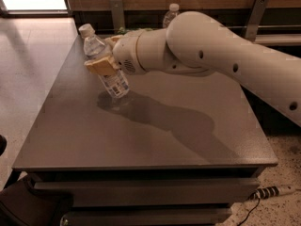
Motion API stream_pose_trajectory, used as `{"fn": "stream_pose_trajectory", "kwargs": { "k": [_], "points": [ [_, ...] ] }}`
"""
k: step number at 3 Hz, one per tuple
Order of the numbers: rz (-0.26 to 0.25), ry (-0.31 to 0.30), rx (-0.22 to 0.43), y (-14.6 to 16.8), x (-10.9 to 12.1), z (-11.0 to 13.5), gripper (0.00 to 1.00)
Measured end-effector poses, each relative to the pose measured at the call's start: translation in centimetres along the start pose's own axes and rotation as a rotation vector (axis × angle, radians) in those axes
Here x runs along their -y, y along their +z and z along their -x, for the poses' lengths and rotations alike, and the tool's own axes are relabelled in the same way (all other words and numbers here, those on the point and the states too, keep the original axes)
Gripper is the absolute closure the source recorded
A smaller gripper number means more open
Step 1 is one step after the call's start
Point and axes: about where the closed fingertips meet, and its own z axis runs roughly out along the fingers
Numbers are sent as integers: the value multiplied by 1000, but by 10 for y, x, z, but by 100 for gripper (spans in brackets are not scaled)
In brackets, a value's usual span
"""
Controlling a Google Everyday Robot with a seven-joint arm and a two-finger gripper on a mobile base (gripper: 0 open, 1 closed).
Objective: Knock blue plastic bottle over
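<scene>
One big white arm point(221, 55) cuts in from your right, hiding most of a second bottle point(170, 14) at the back edge. You've got a grey table point(141, 145), pale floor on the left, a wood panel behind and a power strip point(273, 191) lower right. The blue plastic bottle point(115, 83) leans cap-left near the table's far left, with the gripper point(106, 55) pinching its middle.

Claw point(100, 55) at blue plastic bottle point(115, 83) hides its middle.

The claw point(104, 55) touches the tilted blue plastic bottle point(114, 82) at mid-height on the grey table point(141, 140).
</scene>
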Motion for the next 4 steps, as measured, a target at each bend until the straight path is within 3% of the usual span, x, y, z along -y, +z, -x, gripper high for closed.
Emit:
{"fn": "stream_pose_trajectory", "kwargs": {
  "k": [1, 2, 3, 4],
  "points": [
    [24, -24, -131, -36, 19, 2, 100],
    [70, -57, -232, -46, 38, 9, 100],
    [143, -108, -407, -30, 30, -2, 100],
    [162, -128, -488, -8, 15, -24, 100]
  ]
}}
